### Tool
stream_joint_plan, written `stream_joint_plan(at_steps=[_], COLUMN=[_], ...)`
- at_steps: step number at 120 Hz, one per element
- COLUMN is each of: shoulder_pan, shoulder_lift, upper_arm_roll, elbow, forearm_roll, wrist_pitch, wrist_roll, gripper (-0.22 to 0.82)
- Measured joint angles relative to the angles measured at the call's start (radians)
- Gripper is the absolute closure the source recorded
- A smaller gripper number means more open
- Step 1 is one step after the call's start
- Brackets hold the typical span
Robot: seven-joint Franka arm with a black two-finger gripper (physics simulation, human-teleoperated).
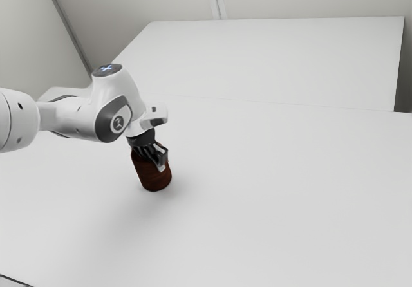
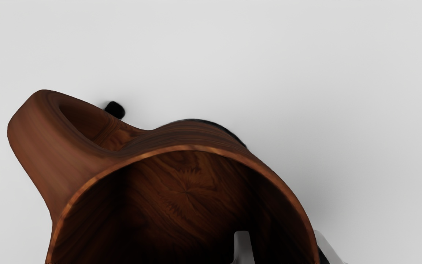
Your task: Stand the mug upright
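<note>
Near the mug handle (image 2: 35, 128), a small black shape (image 2: 115, 110).

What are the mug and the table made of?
The mug looks like smooth, slightly shiny wood: it's brown with swirly grain. The table is plain white and smooth, without grain, so maybe plastic or painted board; I can't tell which.

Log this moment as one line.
mug: mouth upward | pincer: at the rim | grip: unclear | mug's contact with table: unclear
</note>
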Motion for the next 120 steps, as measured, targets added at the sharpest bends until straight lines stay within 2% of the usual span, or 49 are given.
stream_joint_plan(at_steps=[17, 40, 58, 79, 87, 99, 120], shoulder_pan=[-0.011, 0.037, 0.089, 0.127, 0.143, 0.175, 0.189], shoulder_lift=[-0.029, -0.054, 0.024, 0.055, 0.098, 0.122, 0.155], upper_arm_roll=[0.000, 0.003, 0.002, 0.001, -0.013, -0.061, -0.067], elbow=[0.005, 0.051, 0.320, 0.550, 0.639, 0.736, 0.807], forearm_roll=[-0.015, -0.021, -0.013, -0.007, -0.009, -0.013, -0.016], wrist_pitch=[-0.002, -0.013, -0.148, -0.346, -0.423, -0.528, -0.656], wrist_roll=[-0.009, -0.017, -0.005, 0.032, 0.044, 0.060, 0.083], gripper=[0.27, 0.12, 0.07, 0.04, 0.04, 0.03, 0.03])
